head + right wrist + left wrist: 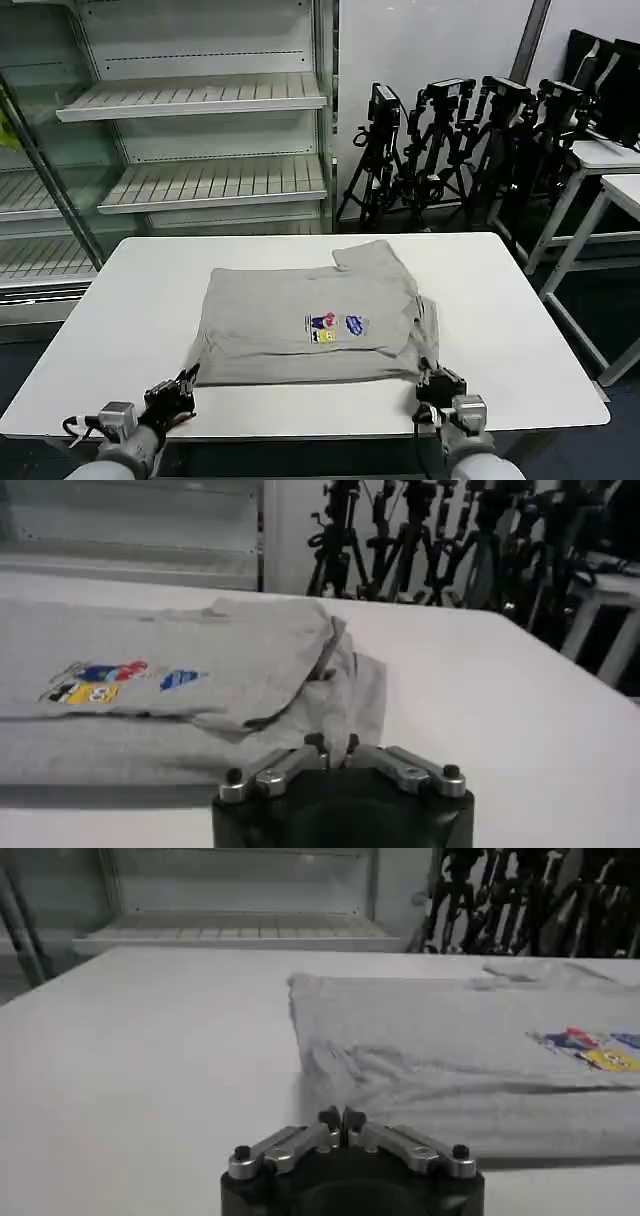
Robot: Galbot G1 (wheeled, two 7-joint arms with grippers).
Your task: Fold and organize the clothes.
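The left pincer (178, 392) is seen low at the near edge of the surface (120, 300), around seven o'clock from the shirt, its fingertips (330, 1118) nearly together at the shirt's near left corner. The right pincer (438, 388) is found at about five o'clock, just at the shirt's near right corner, its tips nearly together too; whether cloth is caught between them cannot be told.

The clothes (310, 320), a grey T-shirt (450, 1058) with a small coloured print (335, 327), are spread across the middle of the white surface, already doubled into a rough rectangle. A flap is left sticking out toward one o'clock, and the right side (330, 680) is bunched in loose layers rather than laid flat.

Both arms are set symmetrically at the near hem, one per corner, which is judged a ready stance for lifting that edge and carrying it over toward twelve o'clock. The fold is judged partly done; the rumpled right edge could slip or drag if taken unevenly.
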